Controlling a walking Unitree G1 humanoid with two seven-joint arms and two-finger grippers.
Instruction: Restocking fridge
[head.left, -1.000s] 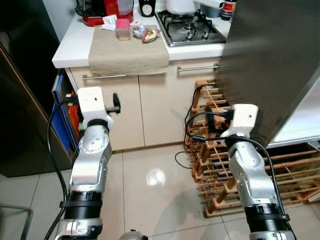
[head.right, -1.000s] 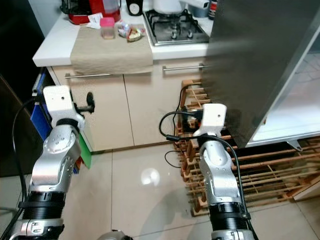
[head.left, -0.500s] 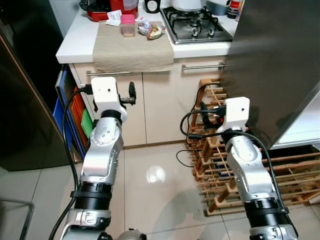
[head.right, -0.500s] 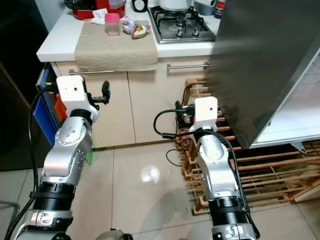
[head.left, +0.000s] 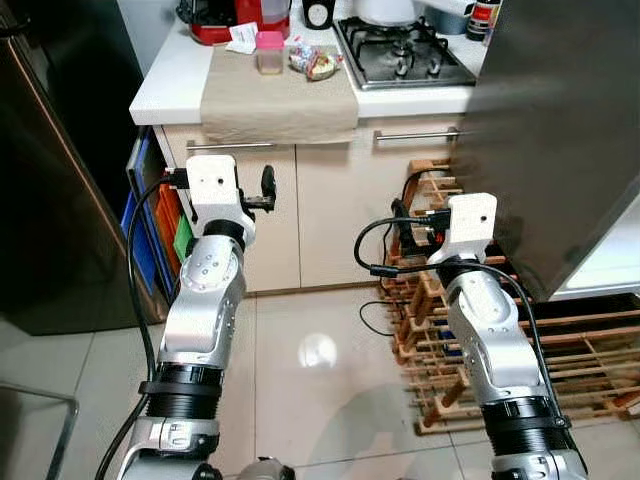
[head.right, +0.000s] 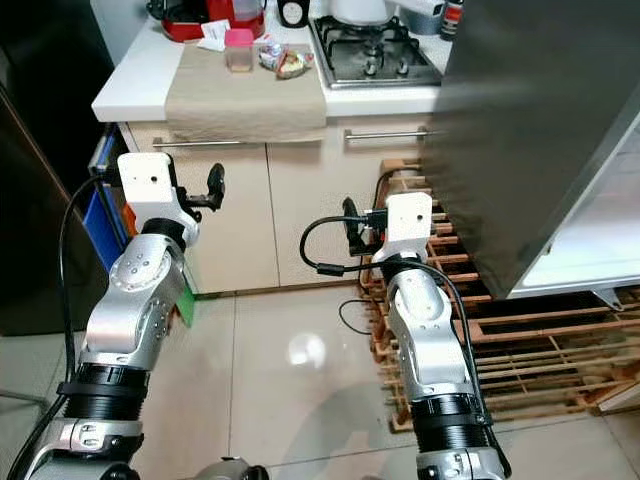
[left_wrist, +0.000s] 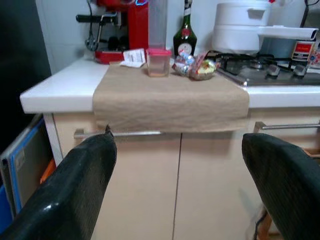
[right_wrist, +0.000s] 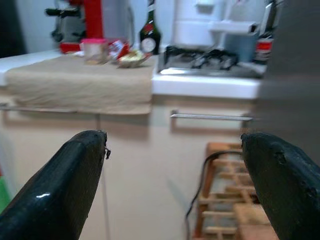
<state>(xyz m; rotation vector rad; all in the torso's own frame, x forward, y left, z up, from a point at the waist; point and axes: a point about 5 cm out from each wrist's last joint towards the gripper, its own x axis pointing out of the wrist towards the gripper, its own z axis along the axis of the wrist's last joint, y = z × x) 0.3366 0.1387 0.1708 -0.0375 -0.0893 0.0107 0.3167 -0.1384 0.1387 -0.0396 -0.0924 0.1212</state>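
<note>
While both grippers' fingers stand open, empty | pink-lidded clear plastic jar at 12 o'clock on beige cloth | judged light, rigid, slippery; grip body below lid.

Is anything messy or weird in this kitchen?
A bit. The beige cloth hangs over the counter edge, covering part of a cabinet handle. A black cable trails loose on the floor beside the wooden rack. The big steel fridge door stands open. Nothing looks spilled or broken.
</note>
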